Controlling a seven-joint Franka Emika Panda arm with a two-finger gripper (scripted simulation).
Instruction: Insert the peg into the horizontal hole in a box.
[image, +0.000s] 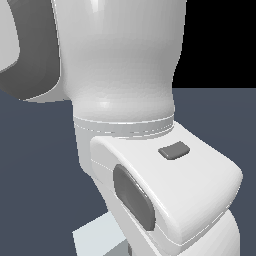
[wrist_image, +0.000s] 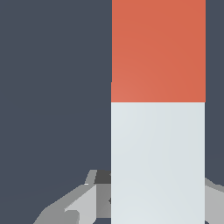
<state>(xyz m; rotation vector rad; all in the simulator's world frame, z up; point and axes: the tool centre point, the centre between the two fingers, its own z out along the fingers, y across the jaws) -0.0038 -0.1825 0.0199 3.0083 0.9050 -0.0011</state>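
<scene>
In the exterior view the white arm (image: 130, 100) fills almost the whole picture and hides the box and the gripper. Only dark surface (image: 35, 165) shows around it, with the peg's pale end (image: 97, 240) cut off at 7 o'clock.

In the wrist view the peg (wrist_image: 158, 131) stands very close to the camera, a wide flat bar: red-orange toward 12 o'clock, pale grey-white toward 6 o'clock, both ends cut off. The grey fingers (wrist_image: 81, 205) of the gripper (wrist_image: 157, 205) flank its white part at 6 o'clock and seem closed upon it. Box and hole are not visible.
</scene>
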